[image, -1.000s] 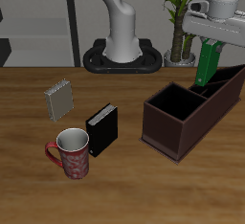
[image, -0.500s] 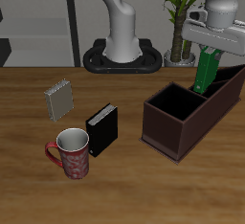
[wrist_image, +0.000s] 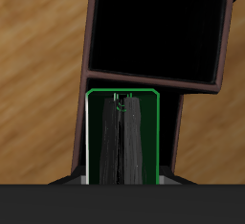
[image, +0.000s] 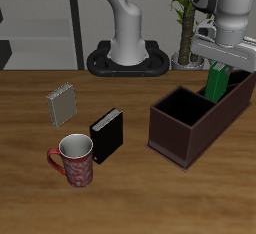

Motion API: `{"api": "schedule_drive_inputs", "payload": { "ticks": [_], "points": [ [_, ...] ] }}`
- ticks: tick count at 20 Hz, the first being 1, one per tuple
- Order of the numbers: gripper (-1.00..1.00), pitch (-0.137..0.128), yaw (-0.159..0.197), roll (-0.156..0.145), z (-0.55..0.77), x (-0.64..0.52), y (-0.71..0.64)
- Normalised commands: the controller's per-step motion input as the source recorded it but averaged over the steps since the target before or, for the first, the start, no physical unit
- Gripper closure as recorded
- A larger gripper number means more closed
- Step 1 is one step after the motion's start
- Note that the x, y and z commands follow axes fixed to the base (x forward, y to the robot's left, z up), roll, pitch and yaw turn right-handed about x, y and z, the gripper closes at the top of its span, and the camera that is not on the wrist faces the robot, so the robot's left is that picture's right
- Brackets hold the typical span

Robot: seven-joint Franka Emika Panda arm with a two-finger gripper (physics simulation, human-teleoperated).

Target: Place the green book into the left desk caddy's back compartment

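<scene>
Gripper (image: 218, 66) at upper right of exterior frame, above far end of left desk caddy (image: 176, 138); fingers clamped on green book (image: 216, 82). Book upright, lower part sunk behind caddy wall into narrow section beside large square section; exact compartment not certain. Wrist view: green book (wrist_image: 121, 137) edge-on between finger pads, caddy (wrist_image: 89, 46) below. Black book (image: 106, 135), grey book, red patterned mug (image: 75, 160) on table at centre-left and lower left.

The green book (image: 217, 82) stands upright on end, its lower part sunk inside a narrow section of the left desk caddy (image: 185, 128), a long dark maroon-brown box lying at a slant on the desk, its large square section nearer the front.
</scene>
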Motion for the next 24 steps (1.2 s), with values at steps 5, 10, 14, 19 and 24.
{"api": "schedule_drive_inputs", "payload": {
  "ticks": [5,10,14,19,24],
  "points": [
    [1.00,0.016,-0.005,0.005,-0.13,0.05,0.02],
    [1.00,0.042,0.013,-0.003,-0.25,0.15,0.03],
    [-1.00,0.027,0.015,0.010,-0.12,0.06,0.03],
    [-1.00,0.005,0.012,0.003,-0.05,0.02,-0.01],
    [-1.00,0.012,0.009,-0.009,-0.10,0.06,-0.06]
  ]
}}
